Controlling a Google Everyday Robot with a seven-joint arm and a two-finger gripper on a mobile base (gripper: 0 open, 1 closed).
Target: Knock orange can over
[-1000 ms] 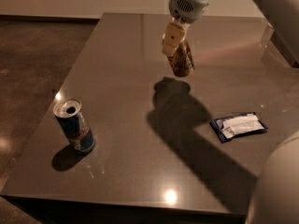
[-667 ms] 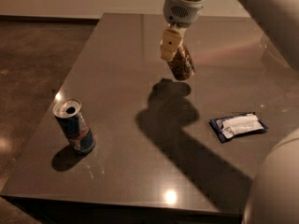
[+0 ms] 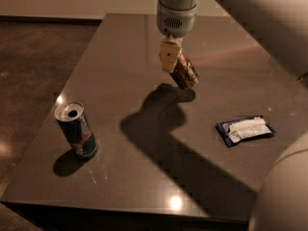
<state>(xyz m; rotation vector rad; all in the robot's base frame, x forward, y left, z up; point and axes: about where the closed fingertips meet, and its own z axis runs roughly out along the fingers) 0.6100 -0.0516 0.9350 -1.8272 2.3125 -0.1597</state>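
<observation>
The orange can [image 3: 185, 72] is tilted steeply at the middle back of the dark table [image 3: 120, 71], its upper end against my gripper [image 3: 169, 57] and its lower end pointing down and right, near its own shadow. I cannot tell whether the can's lower end rests on the table. My gripper hangs down from the grey wrist [image 3: 176, 13] directly above and to the left of the can, touching it.
A blue-and-silver can [image 3: 77, 130] stands upright near the table's front left corner. A flat dark-blue and white packet [image 3: 245, 130] lies at the right. My arm crosses the top right, and part of my body fills the lower right corner.
My gripper has moved left and toward the camera, and the tilted orange can has moved along with it. The blue can and the packet have not moved.
</observation>
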